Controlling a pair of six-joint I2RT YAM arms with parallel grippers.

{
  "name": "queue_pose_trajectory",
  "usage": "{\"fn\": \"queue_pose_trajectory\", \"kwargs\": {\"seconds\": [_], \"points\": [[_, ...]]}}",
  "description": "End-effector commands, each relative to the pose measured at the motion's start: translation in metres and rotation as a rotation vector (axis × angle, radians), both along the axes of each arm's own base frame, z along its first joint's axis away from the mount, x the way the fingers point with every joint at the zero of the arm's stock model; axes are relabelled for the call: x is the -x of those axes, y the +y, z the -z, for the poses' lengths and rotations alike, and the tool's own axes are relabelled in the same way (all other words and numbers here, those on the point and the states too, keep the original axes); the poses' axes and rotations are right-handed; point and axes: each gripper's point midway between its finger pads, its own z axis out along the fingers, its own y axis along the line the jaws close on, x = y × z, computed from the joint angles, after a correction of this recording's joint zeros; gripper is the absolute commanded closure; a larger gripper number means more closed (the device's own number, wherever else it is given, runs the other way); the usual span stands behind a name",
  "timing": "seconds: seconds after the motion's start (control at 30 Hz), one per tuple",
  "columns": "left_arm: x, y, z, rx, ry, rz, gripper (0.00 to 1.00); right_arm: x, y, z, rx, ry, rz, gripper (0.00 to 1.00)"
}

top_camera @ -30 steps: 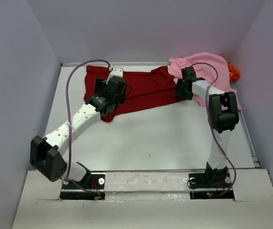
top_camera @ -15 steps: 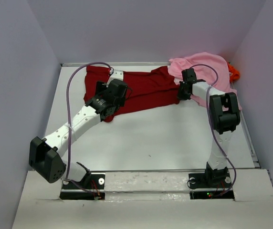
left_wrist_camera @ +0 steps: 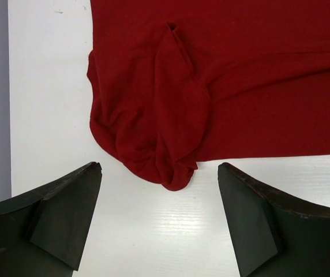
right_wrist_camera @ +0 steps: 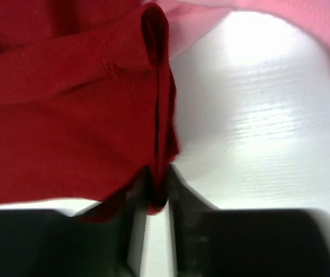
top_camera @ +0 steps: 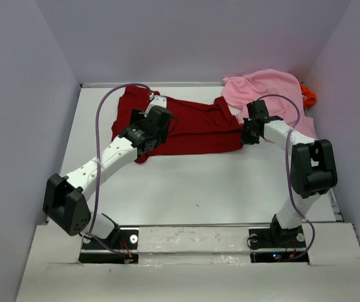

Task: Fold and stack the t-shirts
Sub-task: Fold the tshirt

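Your right gripper is pinched shut on the right-hand edge of the dark red t-shirt, which spreads left across the table to your left gripper, whose jaws stand wide apart above the shirt's bunched corner.

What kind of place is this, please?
Probably a robot test cell: a white table enclosed by plain walls, left arm and right arm bolted at its near edge, and a dark red t-shirt.

orange shirt: mostly hidden behind pink shirt | dark red shirt: partly hidden behind grippers
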Motion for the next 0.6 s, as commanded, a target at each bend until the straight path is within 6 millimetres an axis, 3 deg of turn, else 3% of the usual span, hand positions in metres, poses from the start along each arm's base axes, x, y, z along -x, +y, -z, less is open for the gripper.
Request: {"fn": "queue_pose_trajectory", "kwargs": {"seconds": [0.0,0.13,0.2,0.33,0.37,0.4,0.43,0.5,0.57], "points": [[-0.001,0.0,-0.005,-0.011,-0.009,-0.004,0.05,-0.001,0.001,-0.015,0.009,-0.026,-0.017,0.68],[-0.007,0.002,-0.001,-0.035,-0.007,-0.026,0.05,-0.022,0.008,-0.044,-0.016,-0.095,-0.033,0.43],[-0.017,-0.004,0.003,0.001,0.007,-0.016,0.05,-0.03,0.015,-0.053,-0.02,-0.114,-0.054,0.38],[-0.035,-0.009,0.0,0.043,-0.002,-0.019,0.05,-0.05,0.025,-0.068,-0.053,-0.154,-0.08,0.35],[-0.046,-0.013,-0.005,0.083,-0.033,-0.012,0.05,-0.054,0.028,-0.069,-0.063,-0.158,-0.086,0.35],[-0.056,-0.011,0.003,0.131,-0.002,-0.008,0.05,-0.064,0.03,-0.078,-0.07,-0.185,-0.086,0.35],[-0.063,-0.01,0.005,0.156,0.01,-0.013,0.05,-0.068,0.042,-0.072,-0.093,-0.172,-0.116,0.35],[-0.086,-0.008,0.006,0.182,0.017,-0.032,0.05,-0.086,0.048,-0.086,-0.108,-0.215,-0.124,0.35],[-0.106,-0.008,0.001,0.17,-0.004,-0.036,0.05,-0.098,0.059,-0.075,-0.122,-0.2,-0.149,0.35]]}}
